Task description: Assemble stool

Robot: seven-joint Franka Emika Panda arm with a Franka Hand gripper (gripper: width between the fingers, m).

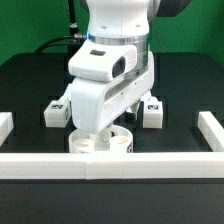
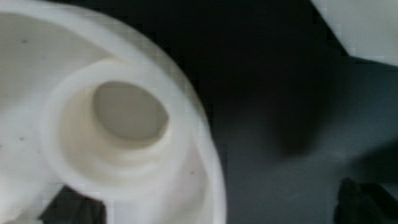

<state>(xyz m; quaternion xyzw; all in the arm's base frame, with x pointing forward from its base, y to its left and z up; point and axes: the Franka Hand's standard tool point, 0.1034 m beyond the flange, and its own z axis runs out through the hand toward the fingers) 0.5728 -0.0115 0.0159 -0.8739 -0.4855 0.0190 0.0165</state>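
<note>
The round white stool seat (image 1: pixel 100 143) lies on the black table just behind the front rail. My gripper (image 1: pixel 100 131) is low over it, its fingers mostly hidden by the white hand. In the wrist view the seat (image 2: pixel 71 60) fills the left half of the frame very close up, with a round socket (image 2: pixel 128 108) showing. The gripper (image 2: pixel 214 205) looks open: the dark fingertips (image 2: pixel 64 205) stand wide apart with the seat's rim between them and a gap on one side. One blocky leg (image 1: pixel 55 112) lies at the exterior view's left, another (image 1: pixel 153 112) at its right. The third leg is hidden.
Long white border rails run along the front (image 1: pixel 110 166), the exterior view's left (image 1: pixel 5 125) and its right (image 1: pixel 210 128). The seat sits close against the front rail. The arm's body blocks the table behind it.
</note>
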